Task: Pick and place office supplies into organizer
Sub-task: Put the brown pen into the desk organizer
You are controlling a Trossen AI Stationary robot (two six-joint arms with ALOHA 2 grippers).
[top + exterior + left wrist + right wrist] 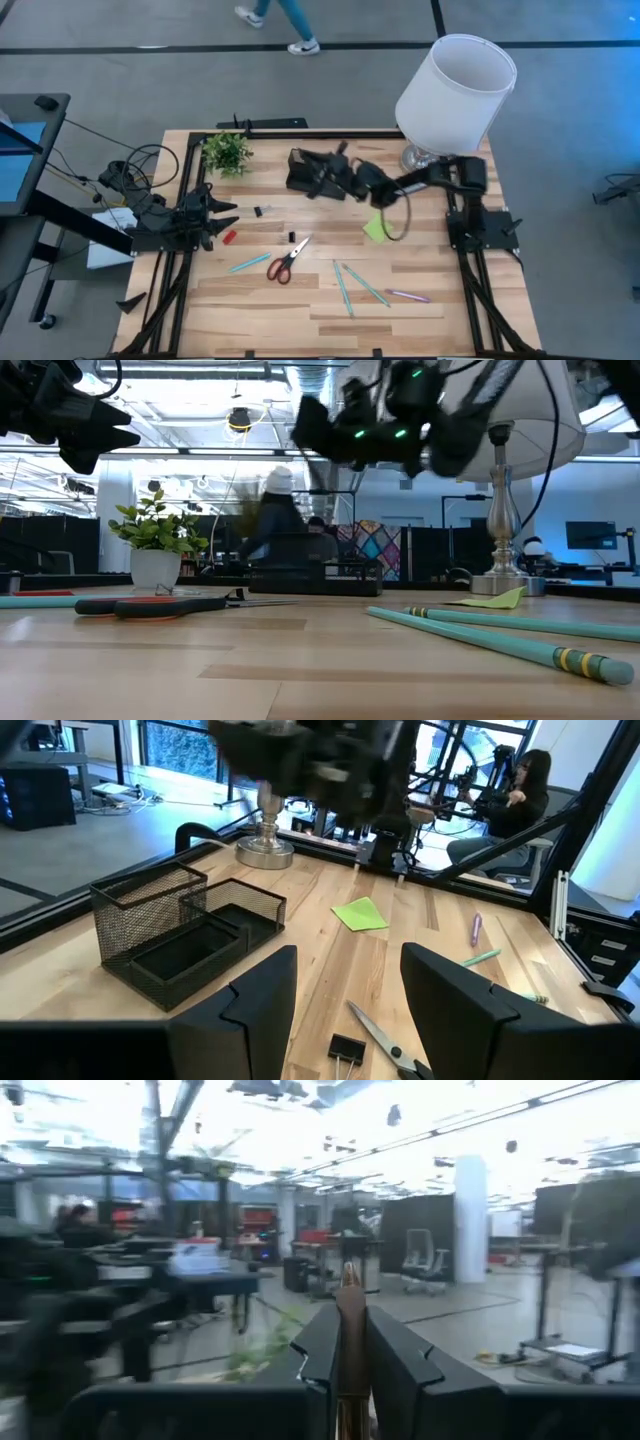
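Organizer (305, 172) sat at the table's twelve o'clock, both mesh sections showing empty in the left wrist view. Your right gripper (335, 172) hung over it, pinching a thin brown pen (349, 1342), carry step, so next you needed to line up the cup and release. Your left gripper (222, 215), spread empty, waited at nine o'clock. Scissors (288, 260) and teal pens (352, 283) lay near six.

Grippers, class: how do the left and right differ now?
The left gripper is open and empty; the right gripper is shut on a thin brown pen. The left gripper sits at the table's left edge; the right gripper is over the organizer. Both have two dark fingers.
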